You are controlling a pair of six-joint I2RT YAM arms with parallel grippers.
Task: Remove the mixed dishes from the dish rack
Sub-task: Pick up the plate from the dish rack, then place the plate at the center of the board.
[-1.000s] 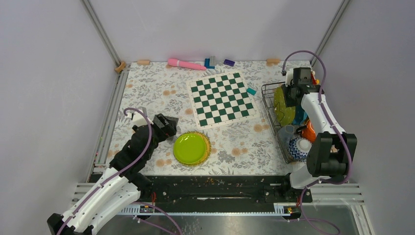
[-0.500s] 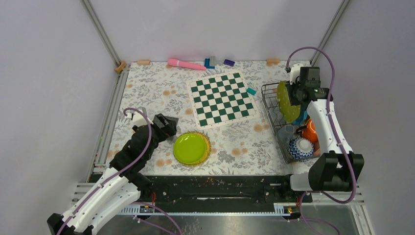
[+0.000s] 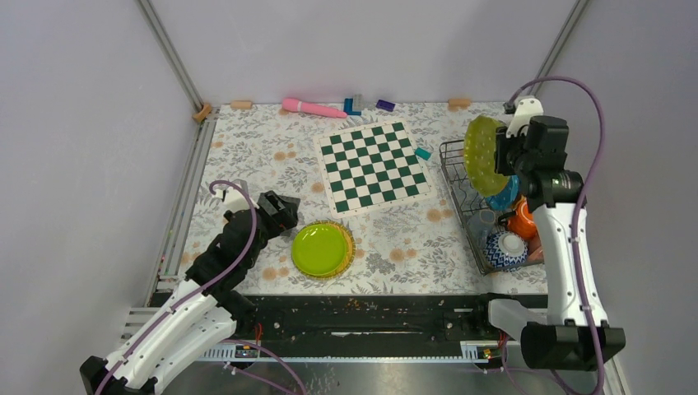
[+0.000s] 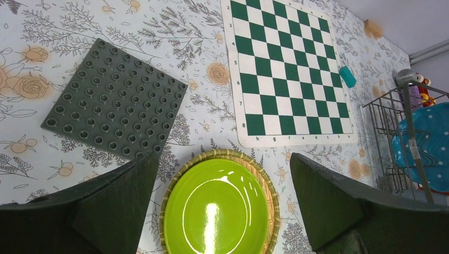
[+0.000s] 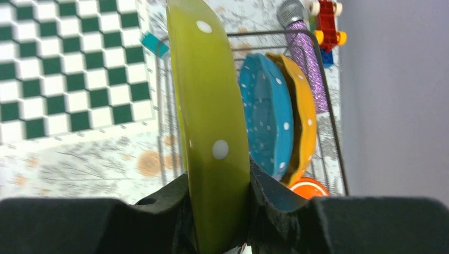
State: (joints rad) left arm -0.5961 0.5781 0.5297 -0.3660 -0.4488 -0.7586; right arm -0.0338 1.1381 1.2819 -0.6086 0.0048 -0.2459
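Rack (image 3: 451, 177), partly unloaded: right gripper (image 5: 217, 211) is clamping the dotted plate (image 5: 212, 106) edge-on between its fingers, apparently clear of the prongs. Beside those fingers, teal plate (image 5: 267, 121), orange plate (image 5: 303, 116), bowl (image 3: 504, 248) and cup (image 3: 520, 222) are waiting racked. Below the left gripper (image 4: 225, 198), fingers spread, lime plate (image 4: 217, 211) is lying unloaded.

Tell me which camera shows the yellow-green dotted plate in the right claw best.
Right wrist: the yellow-green dotted plate fills the frame edge-on, pinched in the right claw. Top external shows it small, held over the dish rack. Left wrist misses it, catching only the teal plate in the rack.
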